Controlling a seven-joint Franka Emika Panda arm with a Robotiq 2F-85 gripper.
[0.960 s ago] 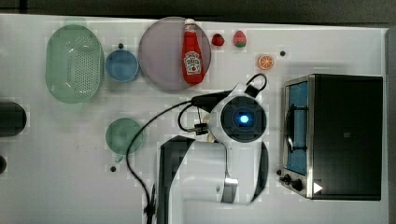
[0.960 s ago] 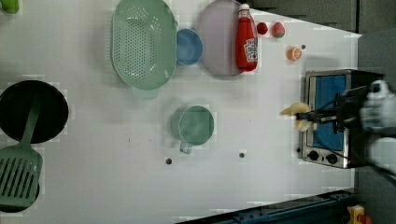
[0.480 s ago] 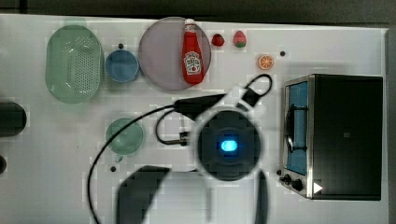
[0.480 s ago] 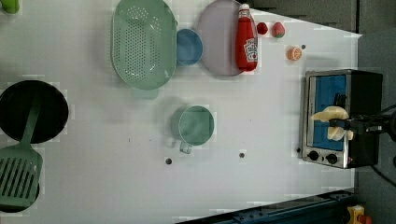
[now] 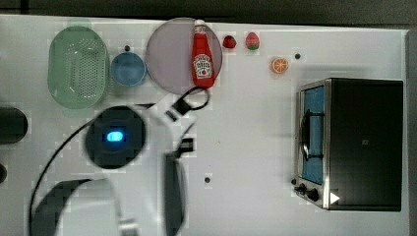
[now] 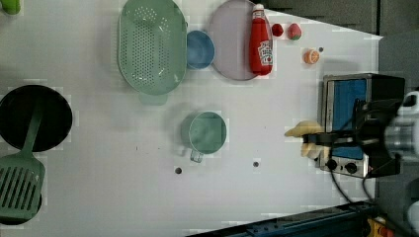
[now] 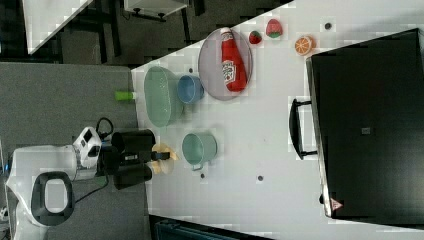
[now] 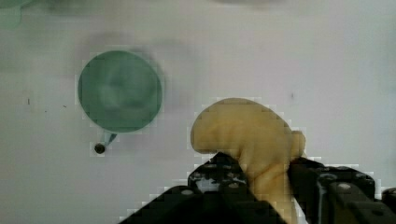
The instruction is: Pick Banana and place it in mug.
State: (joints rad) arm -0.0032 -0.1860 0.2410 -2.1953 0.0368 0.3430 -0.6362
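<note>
Above the white tabletop (image 6: 123, 197) my black gripper (image 8: 261, 186) is clamped on the pale yellow banana (image 8: 252, 135), carrying it in the air, well apart from the round teal-green mug (image 6: 207, 132).

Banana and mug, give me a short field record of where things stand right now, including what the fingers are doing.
banana: held between the gripper fingers, off the table
mug: pale teal-green, upright, empty, handle toward the left view's bottom
banana relative to mug: apart, not yet over it; in the left view, to its right
blue cup: between green basket and plate
ketchup bottle: lying on the plate
step left: carry banana over mug, release
</note>
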